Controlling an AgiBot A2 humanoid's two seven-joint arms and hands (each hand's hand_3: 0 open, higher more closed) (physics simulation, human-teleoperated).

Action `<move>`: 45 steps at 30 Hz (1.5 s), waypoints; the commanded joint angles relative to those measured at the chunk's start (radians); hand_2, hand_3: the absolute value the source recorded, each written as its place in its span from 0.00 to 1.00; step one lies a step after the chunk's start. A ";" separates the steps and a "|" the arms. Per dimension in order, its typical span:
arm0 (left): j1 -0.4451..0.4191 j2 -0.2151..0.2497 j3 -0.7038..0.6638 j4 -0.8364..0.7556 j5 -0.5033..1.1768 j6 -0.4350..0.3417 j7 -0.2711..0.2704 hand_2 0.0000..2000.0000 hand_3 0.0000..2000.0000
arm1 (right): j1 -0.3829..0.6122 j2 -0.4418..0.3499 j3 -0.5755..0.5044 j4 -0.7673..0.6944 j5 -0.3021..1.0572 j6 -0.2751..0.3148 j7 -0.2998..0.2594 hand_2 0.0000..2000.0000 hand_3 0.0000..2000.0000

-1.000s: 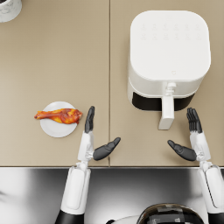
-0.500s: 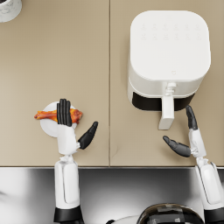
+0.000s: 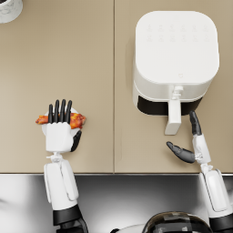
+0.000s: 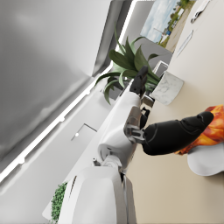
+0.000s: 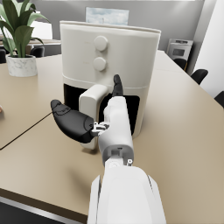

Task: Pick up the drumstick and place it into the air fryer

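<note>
An orange-brown drumstick (image 3: 77, 120) lies on a small white plate (image 3: 43, 129) at the table's near left. My left hand (image 3: 59, 129) hovers flat over both, its fingers straight and spread apart, hiding the drumstick's middle. In the left wrist view the thumb (image 4: 175, 133) sits beside the drumstick (image 4: 214, 127) above the plate (image 4: 205, 159), with no grip visible. The white air fryer (image 3: 175, 59) stands at the right, its drawer handle (image 3: 173, 118) facing me. My right hand (image 3: 193, 141) is open just near-right of that handle, thumb spread, touching nothing.
A plant in a marble pot (image 3: 9, 7) stands at the far left corner. The table's front edge (image 3: 113, 173) runs just nearer to me than both wrists. A thin seam (image 3: 113, 68) splits the tabletop between plate and fryer.
My left hand has swung left from beside the plate to above the drumstick, its thumb drawn in. The right hand has barely shifted near the fryer handle.
</note>
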 commanded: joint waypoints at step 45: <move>0.129 -0.004 0.157 0.117 0.571 0.281 0.124 1.00 1.00 | 0.087 -0.117 0.035 -0.308 0.000 0.000 0.000 0.00 0.00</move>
